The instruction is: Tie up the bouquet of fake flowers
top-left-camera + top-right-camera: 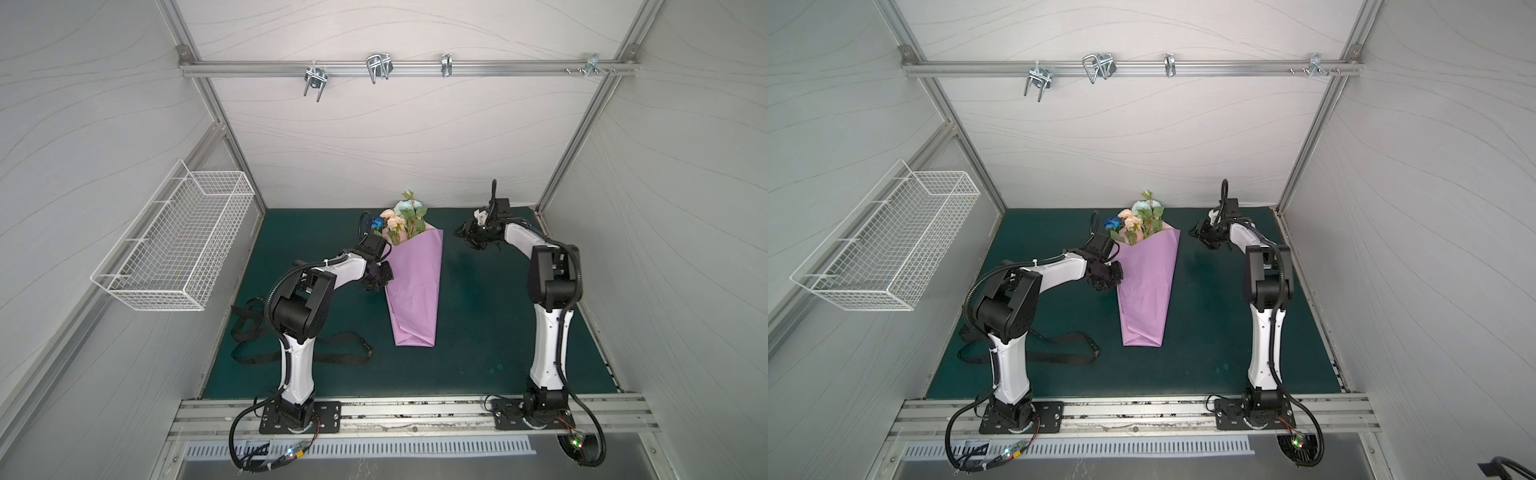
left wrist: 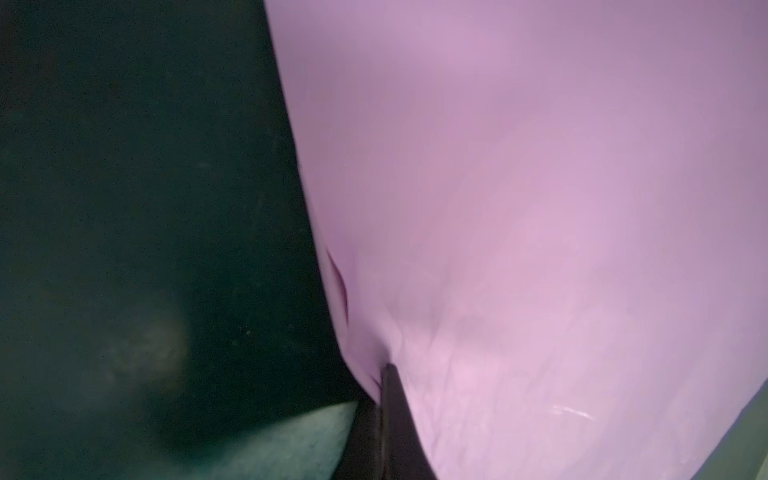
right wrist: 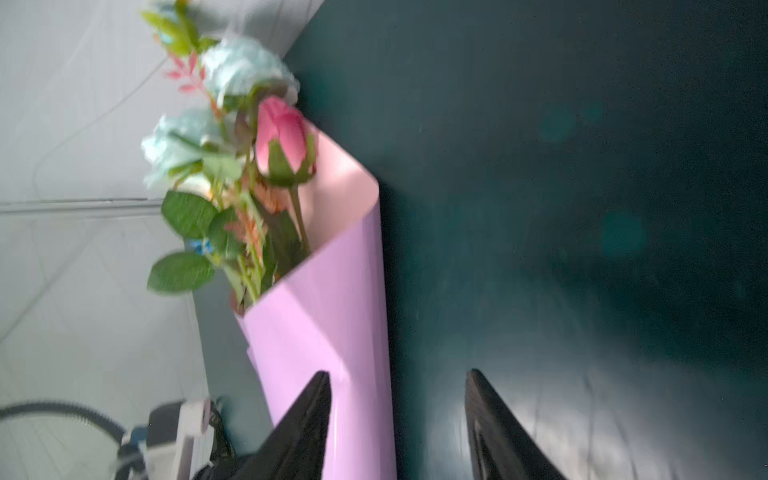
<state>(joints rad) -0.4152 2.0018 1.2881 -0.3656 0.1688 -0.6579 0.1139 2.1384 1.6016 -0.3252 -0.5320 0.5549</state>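
The small bunch of artificial roses with green leaves and long thin stems [image 1: 402, 221] sits a little above the middle of the frame in both top views [image 1: 1137, 220], its heads pointing toward the back wall. Peach blooms cluster at its centre, a pale blue-white one rises above them, and a deep blue one pokes out on the left. The stems are tucked inside a lilac paper cone [image 1: 415, 291] lying on the dark green mat [image 1: 478, 332]. In the right wrist view, upper left of the frame, the bunch [image 3: 224, 178] looks slightly blurred, with a pink bud against the cone's pink lining.
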